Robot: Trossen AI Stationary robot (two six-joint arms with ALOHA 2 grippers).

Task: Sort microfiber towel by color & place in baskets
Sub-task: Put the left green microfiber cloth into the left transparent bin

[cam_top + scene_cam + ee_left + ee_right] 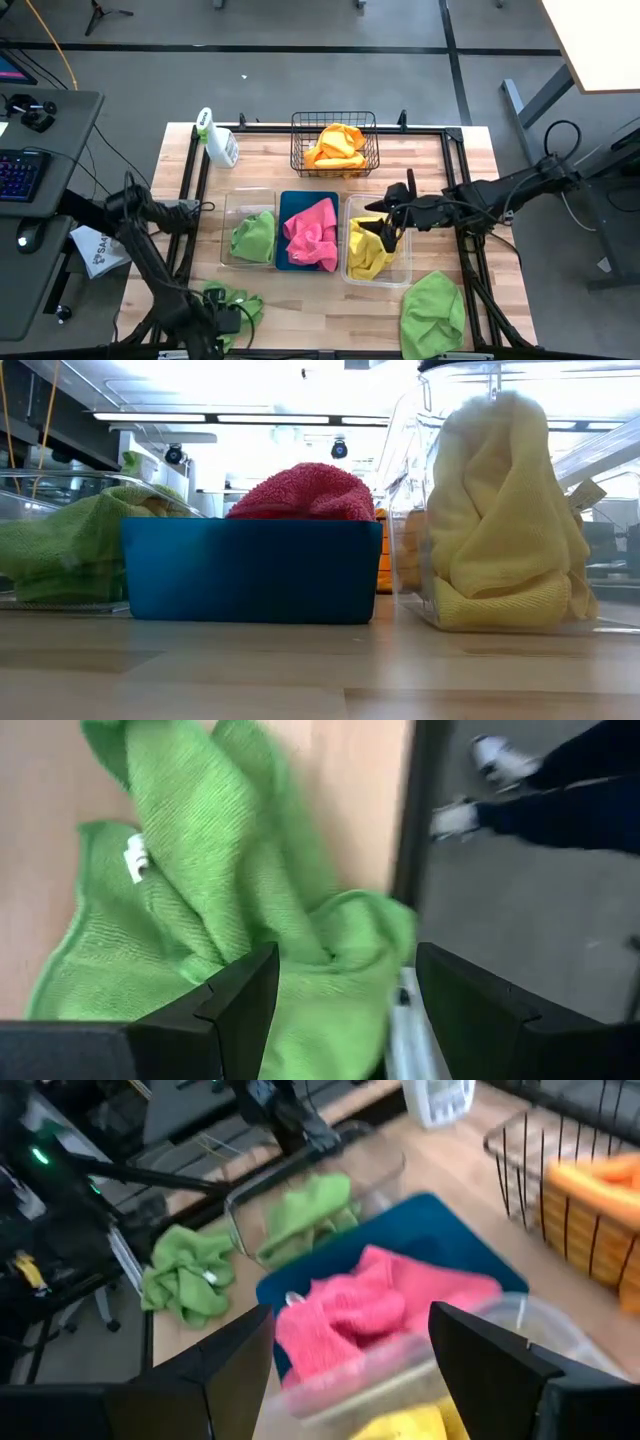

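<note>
Four baskets (252,196): green, pink, yellow, orange towels.

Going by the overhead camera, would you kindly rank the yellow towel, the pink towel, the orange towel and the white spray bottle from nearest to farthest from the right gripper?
From the right gripper, open above the right-hand clear tub:
1. Yellow towel, directly beneath it.
2. Pink towel, in the blue tub alongside.
3. Orange towel, in the wire basket at the back.
4. White spray bottle, back left corner.

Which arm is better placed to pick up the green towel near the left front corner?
Left: the left gripper is open right over that green towel; the right gripper is above the yellow tub.
</note>
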